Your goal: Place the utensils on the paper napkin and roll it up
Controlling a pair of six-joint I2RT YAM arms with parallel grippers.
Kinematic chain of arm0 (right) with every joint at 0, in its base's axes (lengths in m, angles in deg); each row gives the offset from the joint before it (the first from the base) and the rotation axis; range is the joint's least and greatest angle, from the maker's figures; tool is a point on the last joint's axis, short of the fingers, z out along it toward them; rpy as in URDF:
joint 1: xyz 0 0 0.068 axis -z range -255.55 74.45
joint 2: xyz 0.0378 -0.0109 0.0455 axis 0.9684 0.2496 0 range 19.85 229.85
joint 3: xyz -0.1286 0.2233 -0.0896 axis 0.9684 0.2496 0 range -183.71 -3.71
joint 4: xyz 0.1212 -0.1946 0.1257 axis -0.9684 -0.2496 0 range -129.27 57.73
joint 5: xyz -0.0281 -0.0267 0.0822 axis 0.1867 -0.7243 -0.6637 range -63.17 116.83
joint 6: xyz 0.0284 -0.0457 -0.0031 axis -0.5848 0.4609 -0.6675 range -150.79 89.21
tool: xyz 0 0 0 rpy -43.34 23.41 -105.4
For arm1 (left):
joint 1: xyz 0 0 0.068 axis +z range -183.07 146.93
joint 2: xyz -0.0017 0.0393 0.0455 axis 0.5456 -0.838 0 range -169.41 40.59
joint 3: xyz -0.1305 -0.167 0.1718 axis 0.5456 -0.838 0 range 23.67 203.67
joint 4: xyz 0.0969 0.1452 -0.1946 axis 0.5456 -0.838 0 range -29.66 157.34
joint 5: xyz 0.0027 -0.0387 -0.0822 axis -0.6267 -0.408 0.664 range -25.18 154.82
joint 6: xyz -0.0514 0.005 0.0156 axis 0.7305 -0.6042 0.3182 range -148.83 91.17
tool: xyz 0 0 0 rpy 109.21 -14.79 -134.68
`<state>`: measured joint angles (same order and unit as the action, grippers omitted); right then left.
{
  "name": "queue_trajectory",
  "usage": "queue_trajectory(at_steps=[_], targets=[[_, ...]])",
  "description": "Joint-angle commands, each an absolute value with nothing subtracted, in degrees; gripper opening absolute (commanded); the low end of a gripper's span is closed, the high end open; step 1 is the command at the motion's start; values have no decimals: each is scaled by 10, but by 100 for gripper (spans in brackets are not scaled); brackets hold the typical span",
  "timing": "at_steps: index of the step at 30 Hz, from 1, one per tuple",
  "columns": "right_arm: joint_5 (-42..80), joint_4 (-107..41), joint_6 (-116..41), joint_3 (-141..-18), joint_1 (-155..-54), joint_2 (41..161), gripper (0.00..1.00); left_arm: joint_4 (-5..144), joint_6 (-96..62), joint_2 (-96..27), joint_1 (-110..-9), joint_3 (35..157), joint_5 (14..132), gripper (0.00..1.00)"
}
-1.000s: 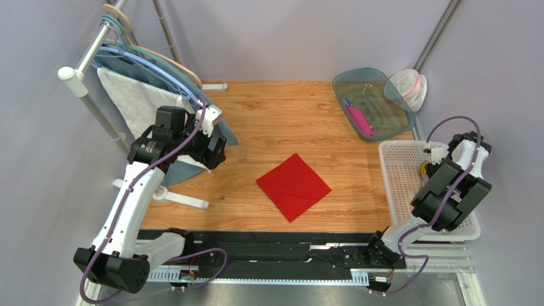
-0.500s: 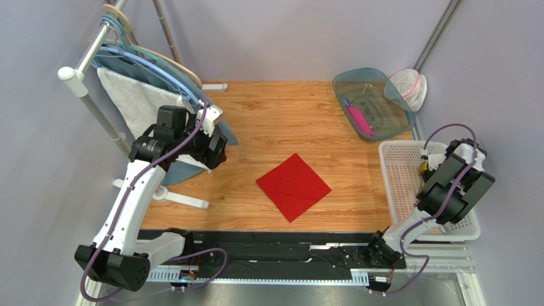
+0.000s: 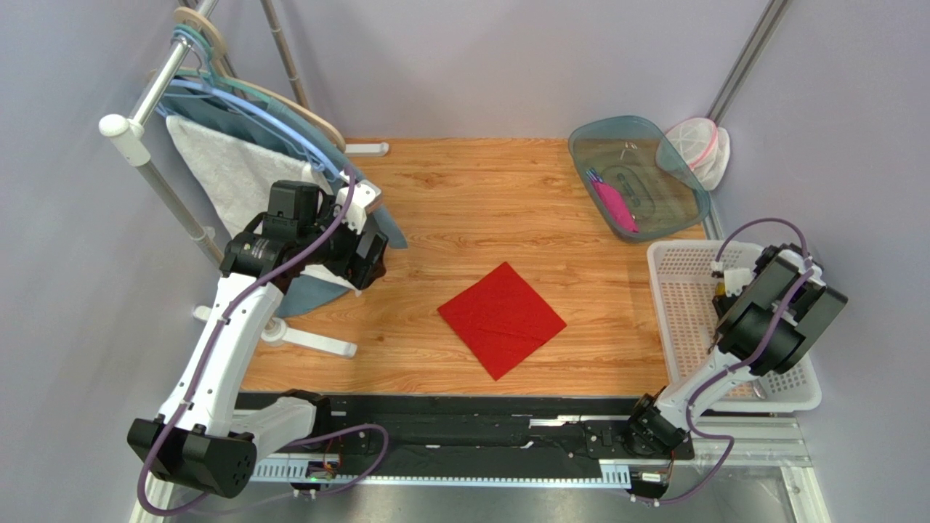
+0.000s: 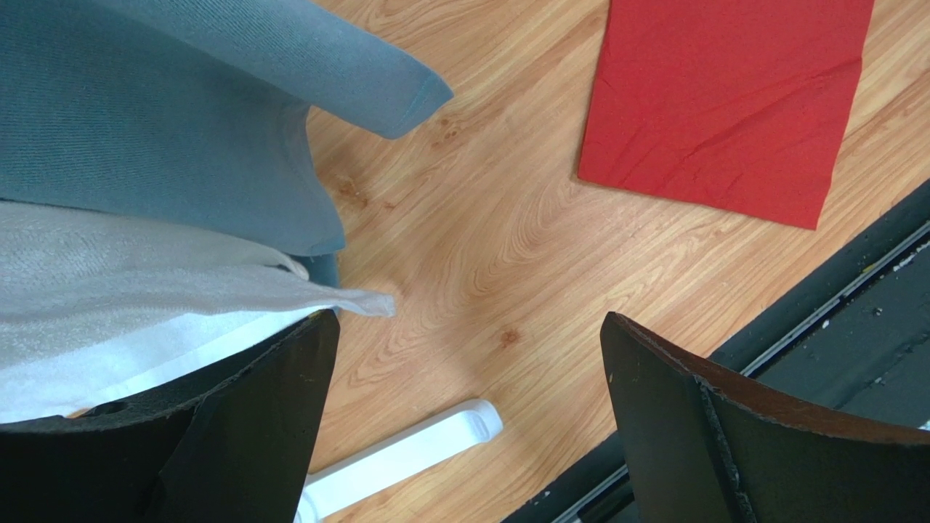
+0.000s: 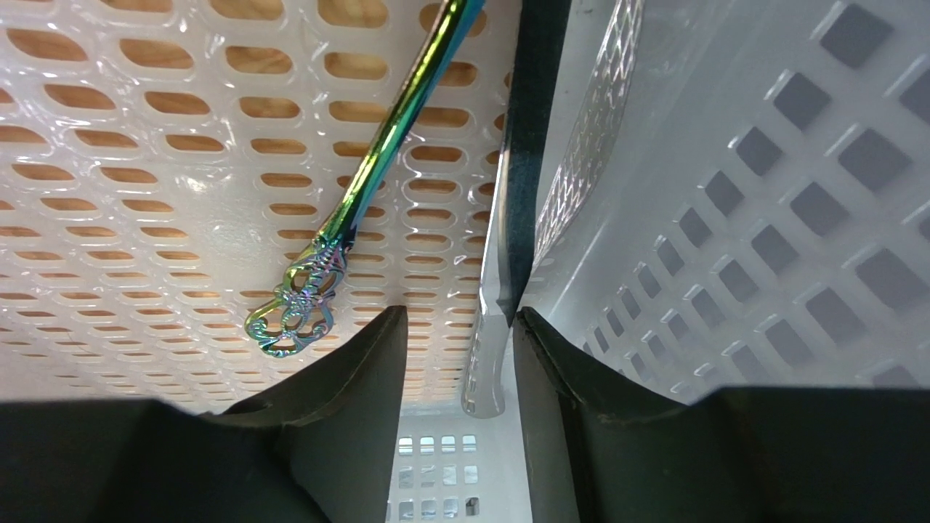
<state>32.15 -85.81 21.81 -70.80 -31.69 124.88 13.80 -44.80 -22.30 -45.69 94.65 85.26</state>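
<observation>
Inside basket (image 5: pixel 131 163): at least three utensils (image 5: pixel 382 153); end effectors: right (image 5: pixel 458 324) half-open astride one, left (image 4: pixel 467 327) wide, empty.

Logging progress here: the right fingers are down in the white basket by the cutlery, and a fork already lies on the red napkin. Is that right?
Not quite. No fork lies on the napkin; the top view shows it bare on the table. The rest stands: the right fingers are down in the basket by the cutlery.
</observation>
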Motion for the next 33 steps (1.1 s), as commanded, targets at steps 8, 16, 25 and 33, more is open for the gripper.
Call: queue_trajectory(at_steps=[8, 16, 25, 33], targets=[[250, -852, 267, -712, -313, 1287, 29, 135, -467, -234, -455, 976, 842, 99], [234, -872, 262, -736, -313, 1312, 28, 133, -471, -238, -455, 981, 840, 99], [216, -886, 244, -754, -313, 1338, 8, 129, -473, -245, -455, 993, 834, 99], [182, -941, 234, -791, -307, 1295, 0, 137, -461, -240, -455, 986, 834, 99]])
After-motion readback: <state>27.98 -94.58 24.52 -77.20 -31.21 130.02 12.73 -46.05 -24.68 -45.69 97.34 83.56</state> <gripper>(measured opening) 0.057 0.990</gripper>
